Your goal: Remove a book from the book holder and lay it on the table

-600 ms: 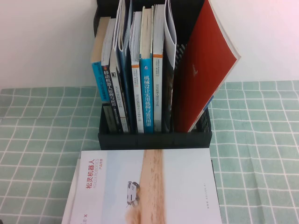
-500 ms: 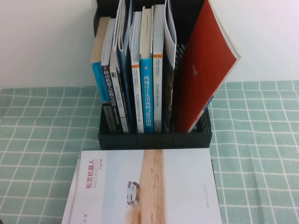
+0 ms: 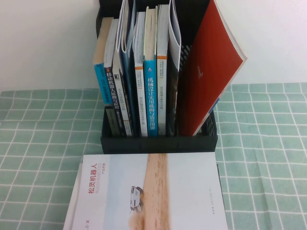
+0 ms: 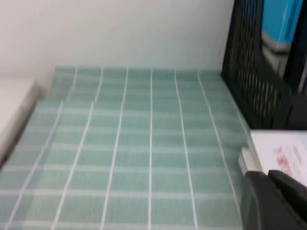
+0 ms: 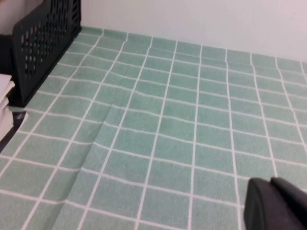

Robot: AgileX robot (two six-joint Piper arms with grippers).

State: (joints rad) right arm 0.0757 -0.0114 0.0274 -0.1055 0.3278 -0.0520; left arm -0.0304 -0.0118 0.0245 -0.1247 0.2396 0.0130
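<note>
High view: nothing has moved over the last half second — a book (image 3: 151, 191) lies flat on the surface (image 3: 43, 143) just before the book holder (image 3: 158, 143), and the task looks not yet begun.

Left wrist view: left claw (image 4: 273, 201) beside the book's edge, spread unclear.

Right wrist view: right claw (image 5: 276, 203) over bare cloth — closed and empty.

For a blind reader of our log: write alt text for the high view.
A large white and pale-blue book with a tan stripe lies flat on the green checked table, just in front of a black book holder full of upright books, a red book leaning at its right end. Neither the left gripper nor the right gripper appears in this view.
</note>
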